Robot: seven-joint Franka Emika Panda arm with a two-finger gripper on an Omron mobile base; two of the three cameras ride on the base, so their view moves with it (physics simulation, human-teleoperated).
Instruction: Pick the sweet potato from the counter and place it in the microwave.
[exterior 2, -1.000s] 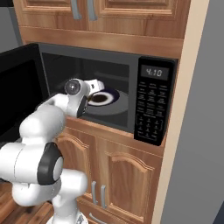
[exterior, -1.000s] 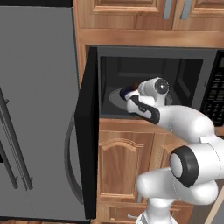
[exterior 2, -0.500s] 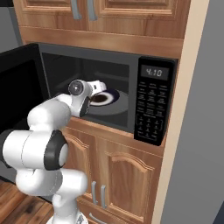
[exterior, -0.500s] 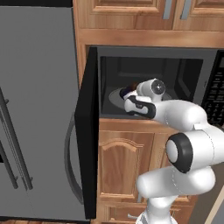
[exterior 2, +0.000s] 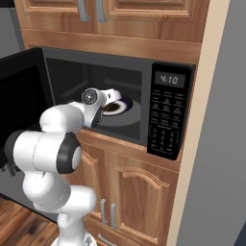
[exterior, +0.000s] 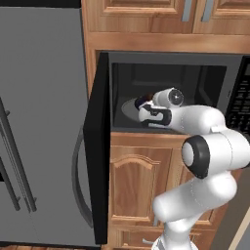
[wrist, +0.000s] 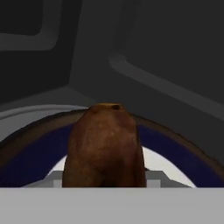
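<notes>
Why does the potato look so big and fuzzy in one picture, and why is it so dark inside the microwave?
Hand view: the sweet potato sits right at the lens, so it looms large with soft edges. Left base view: the microwave cavity is shaded and dim. Right base view: the plate is pale against the dark inside.

- Warm wooden cabinet doors (exterior: pixel 146 14) run along the top, with grey bar handles (exterior 2: pixel 82 9) showing on them.
- A big grey refrigerator (exterior: pixel 41 122) stands on the left, its long dark handles (exterior: pixel 17 166) hanging vertical.
- Below sit arched-panel lower cabinet doors (exterior 2: pixel 137 202), in the same light wood.
- A pale wooden side panel (exterior 2: pixel 197 120) rises on the right, with a flat grey wall (exterior 2: pixel 226 144) beside it.
- A wood plank floor (exterior 2: pixel 19 223) shows at bottom left.
</notes>
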